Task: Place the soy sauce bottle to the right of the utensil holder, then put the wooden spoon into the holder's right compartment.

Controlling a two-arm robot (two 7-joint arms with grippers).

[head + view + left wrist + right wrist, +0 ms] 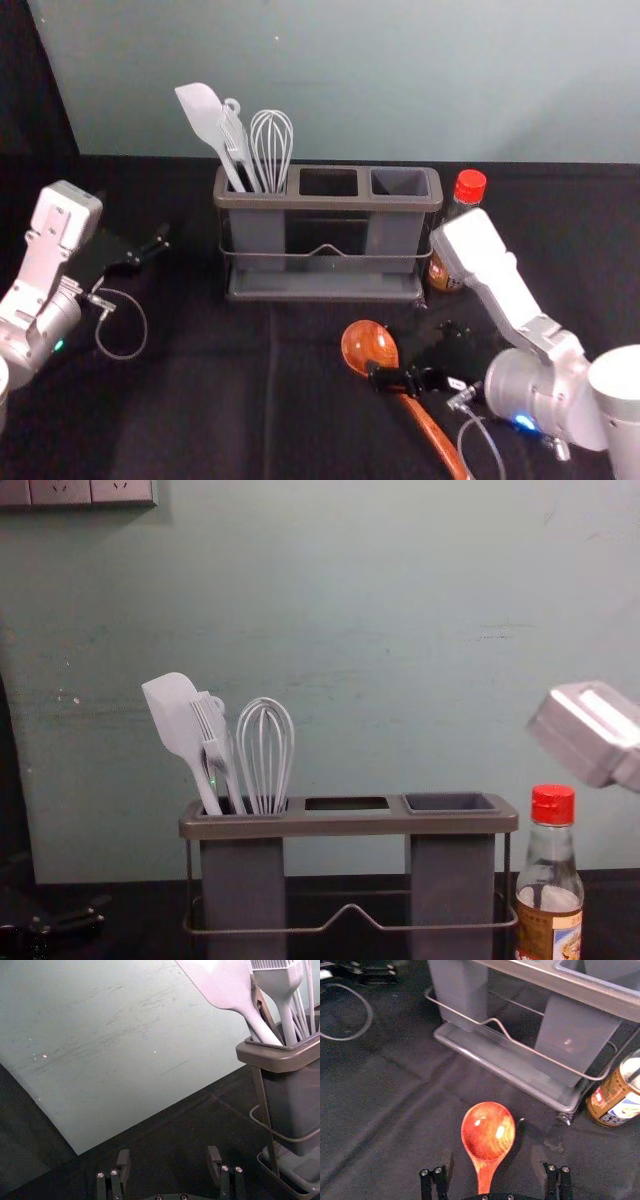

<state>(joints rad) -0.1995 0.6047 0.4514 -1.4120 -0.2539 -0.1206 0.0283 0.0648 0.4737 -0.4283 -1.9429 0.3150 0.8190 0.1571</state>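
In the head view my right gripper (418,352) is over the wooden spoon (369,346), one finger crossing the neck. In the right wrist view the gripper (493,1174) stands open, with the lower bowl and neck of the spoon (488,1132) between its fingers, not gripped. The soy sauce bottle (440,272) stands upright just right of the utensil holder (330,295); its red cap (553,805) shows in the chest view. The holder's right compartment (399,181) holds nothing visible. My left gripper (148,252) idles left of the holder, open in the left wrist view (169,1164).
A white spatula (203,117), a fork-like utensil and a whisk (271,145) stand in the holder's left compartment. A wall rises behind the black-covered table (200,400). The right forearm (490,265) passes close to the bottle. Cables hang by both grippers.
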